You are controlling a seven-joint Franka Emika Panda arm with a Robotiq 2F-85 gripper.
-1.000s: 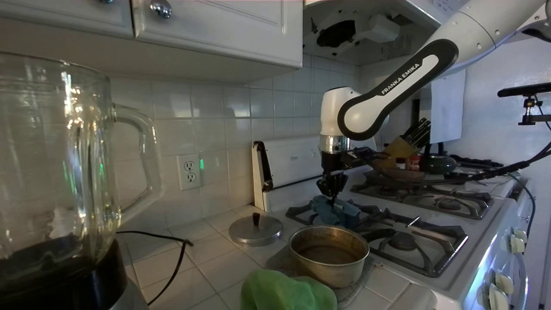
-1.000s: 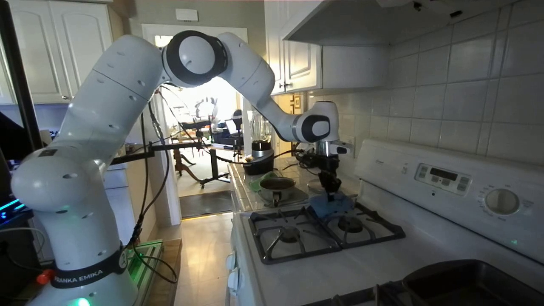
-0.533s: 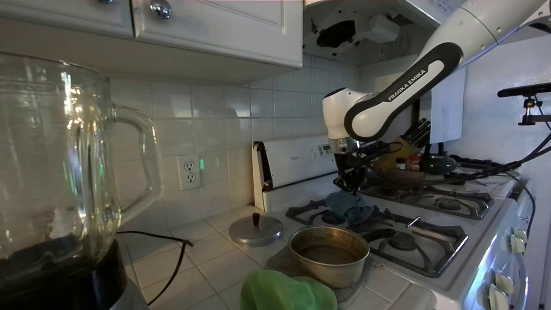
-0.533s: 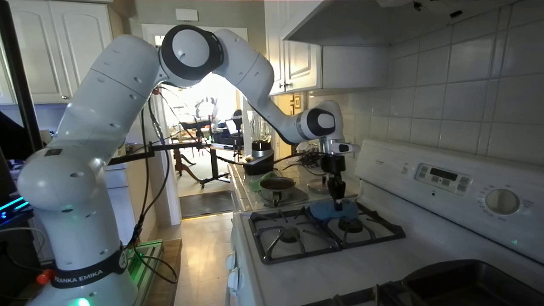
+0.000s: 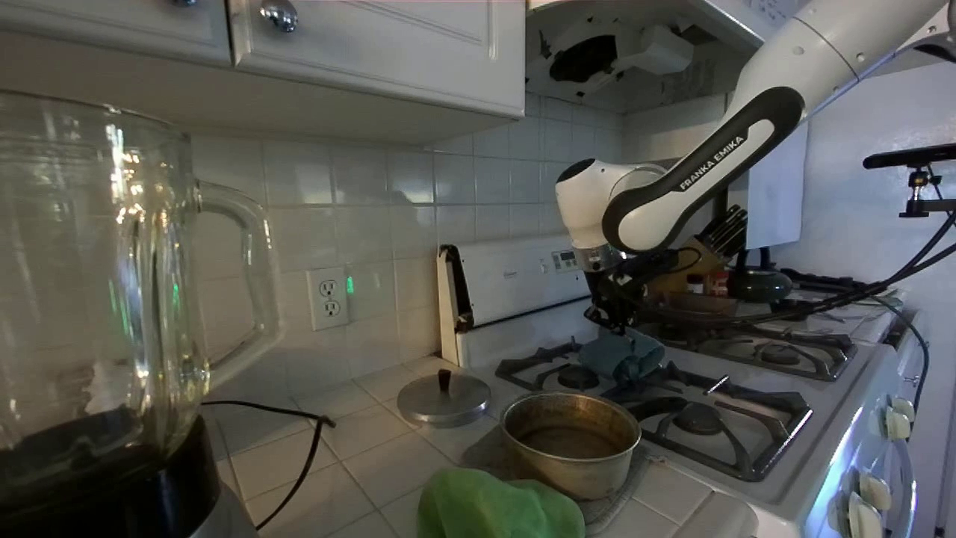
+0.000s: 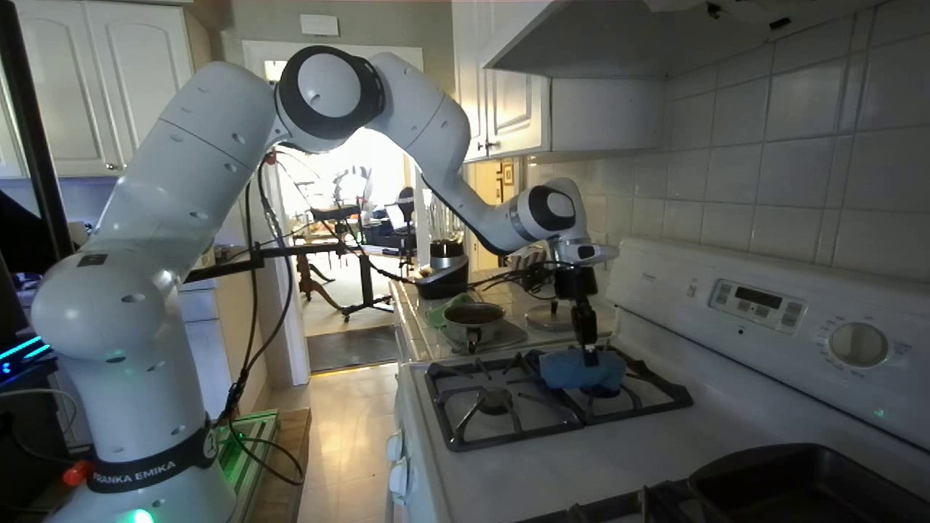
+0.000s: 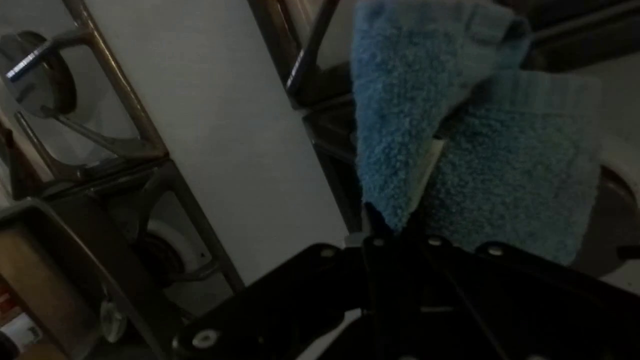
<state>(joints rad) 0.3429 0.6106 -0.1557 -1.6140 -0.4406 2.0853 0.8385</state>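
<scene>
A folded blue cloth [image 5: 624, 357] lies over the back burner grate of the white stove. It shows in both exterior views, and close up the cloth [image 7: 400, 100] fills much of the upper right of the dark wrist view, with a pale edge strip on it. My black gripper [image 7: 395, 227] points down and is shut on a fold of the blue cloth. In an exterior view the gripper [image 6: 590, 356] stands over the middle of the cloth, its tips pressed into it. The exact finger contact is hard to see in the dark.
A metal pot [image 5: 579, 474] stands on the counter beside the stove, with a round lid [image 5: 448, 400] behind it. Close by are a green cloth [image 5: 497, 508] and a glass blender [image 5: 97, 284]. A dark pan [image 6: 814, 461] sits on the near grates. The range hood [image 6: 581, 43] hangs overhead.
My gripper has dragged the blue cloth across the grate, away from the pot and lid and towards the rest of the stove. The wrist has tilted a little.
</scene>
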